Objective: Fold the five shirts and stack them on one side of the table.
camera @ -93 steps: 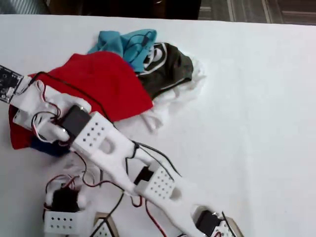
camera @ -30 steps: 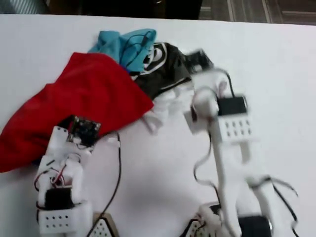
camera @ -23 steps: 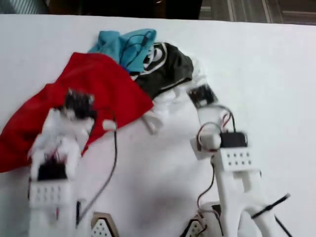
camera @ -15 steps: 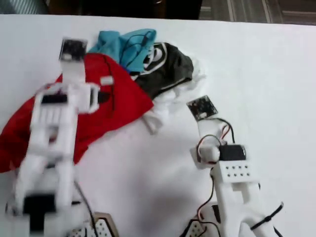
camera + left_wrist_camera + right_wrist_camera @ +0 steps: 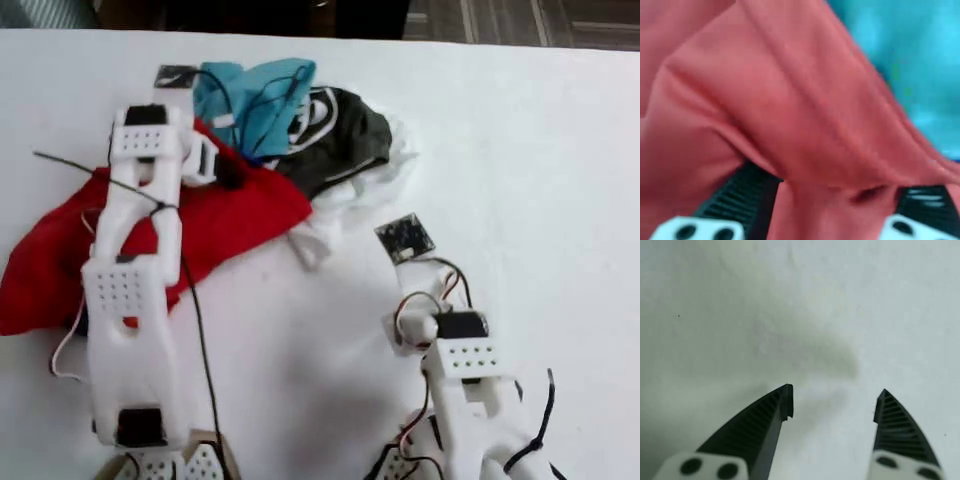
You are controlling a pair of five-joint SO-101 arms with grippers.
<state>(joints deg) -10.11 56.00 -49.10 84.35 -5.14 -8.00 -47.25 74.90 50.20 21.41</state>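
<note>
A crumpled pile of shirts lies at the far left of the white table (image 5: 520,150). The red shirt (image 5: 215,215) spreads toward the left edge, with a teal shirt (image 5: 255,95) behind it. To their right lie a black printed shirt (image 5: 345,140) and a white shirt (image 5: 330,215) under it. My left gripper (image 5: 220,170) sits on the red shirt's far edge, beside the teal one. It is open, and a red fold (image 5: 790,125) drapes over and between its fingers (image 5: 740,195). My right gripper (image 5: 832,400) hangs open over bare table, just in front of the pile.
The left arm (image 5: 130,300) stretches from the near edge across the red shirt. The right arm (image 5: 460,365) stands near the front edge, right of centre. The table's right half is bare white surface. A dark floor lies beyond the far edge.
The left arm swung from the near-left side up across the red shirt to its far edge. The right arm drew back from the pile toward the front. The red shirt was spread leftward.
</note>
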